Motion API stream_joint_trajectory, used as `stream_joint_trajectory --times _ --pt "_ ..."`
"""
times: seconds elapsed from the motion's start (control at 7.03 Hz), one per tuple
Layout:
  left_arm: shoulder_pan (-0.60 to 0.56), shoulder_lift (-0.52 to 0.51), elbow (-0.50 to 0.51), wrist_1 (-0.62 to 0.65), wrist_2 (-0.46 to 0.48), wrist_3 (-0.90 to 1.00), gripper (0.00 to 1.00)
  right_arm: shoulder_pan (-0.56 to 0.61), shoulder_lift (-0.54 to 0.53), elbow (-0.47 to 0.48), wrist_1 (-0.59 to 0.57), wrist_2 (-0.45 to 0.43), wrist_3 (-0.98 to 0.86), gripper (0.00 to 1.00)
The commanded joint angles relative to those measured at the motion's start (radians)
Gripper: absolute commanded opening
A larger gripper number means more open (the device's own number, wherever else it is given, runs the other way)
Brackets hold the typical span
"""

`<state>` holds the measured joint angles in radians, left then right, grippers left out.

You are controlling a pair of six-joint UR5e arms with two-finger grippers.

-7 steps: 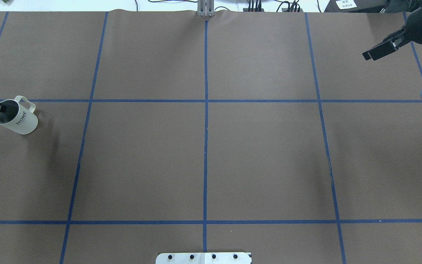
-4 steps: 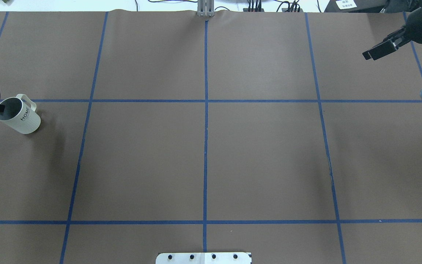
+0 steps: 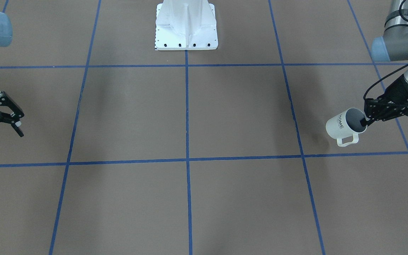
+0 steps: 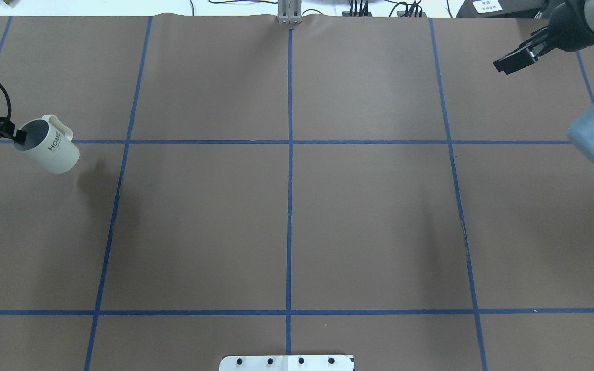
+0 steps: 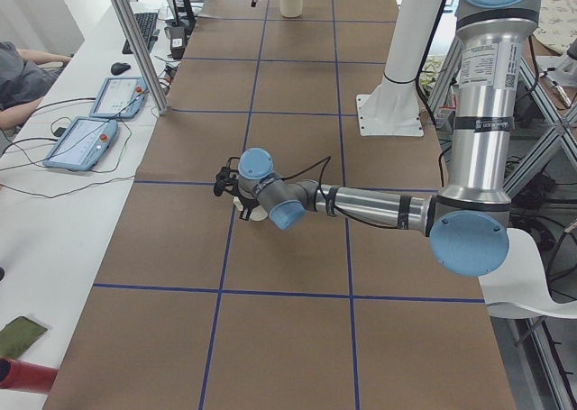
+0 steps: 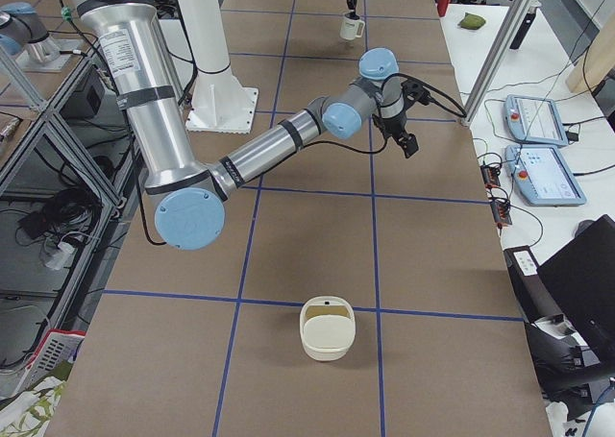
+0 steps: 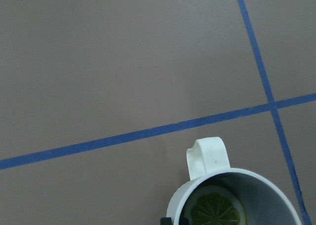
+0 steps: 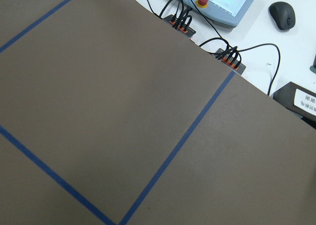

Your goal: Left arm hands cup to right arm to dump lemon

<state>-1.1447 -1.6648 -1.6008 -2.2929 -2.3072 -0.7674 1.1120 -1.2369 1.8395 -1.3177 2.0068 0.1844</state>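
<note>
The cup (image 4: 52, 147) is a white mug lettered HOME, held tilted above the table at the left of the overhead view, its shadow below it. My left gripper (image 4: 18, 135) is shut on its rim, one finger inside; the front-facing view shows the same grip (image 3: 364, 123) on the cup (image 3: 342, 126). A lemon (image 7: 213, 208) slice lies inside the cup (image 7: 207, 158) in the left wrist view. My right gripper (image 3: 14, 122) is open and empty, far off at the table's other end (image 4: 506, 62).
A cream bowl-like container (image 6: 328, 328) stands on the table at the robot's right end. The white robot pedestal (image 3: 186, 28) is at the near-side middle. Pendants (image 6: 533, 120) and cables lie on the white bench past the far edge. A person's arm (image 5: 22, 63) rests there.
My left gripper has lifted the cup and carried it toward the table's centre and far side. The right gripper has moved inward and toward the far edge.
</note>
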Motion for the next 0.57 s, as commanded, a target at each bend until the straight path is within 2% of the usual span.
stream_joint_trajectory --times 0.0,0.14,0.28,0.43 --pt "-0.001 -0.128 0.002 0.006 0.003 -0.236 0.0 -0.143 0.042 -0.014 0.076 -0.242 0.026 0.99" --pt "0.0 -0.194 0.015 0.007 0.005 -0.345 0.0 -0.205 0.043 -0.067 0.236 -0.326 0.096 0.99" --pt "0.009 -0.252 0.021 0.007 0.035 -0.46 0.0 -0.254 0.071 -0.131 0.346 -0.361 0.127 0.99" --pt "0.032 -0.309 0.022 0.009 0.049 -0.562 0.0 -0.286 0.106 -0.153 0.382 -0.393 0.129 0.99"
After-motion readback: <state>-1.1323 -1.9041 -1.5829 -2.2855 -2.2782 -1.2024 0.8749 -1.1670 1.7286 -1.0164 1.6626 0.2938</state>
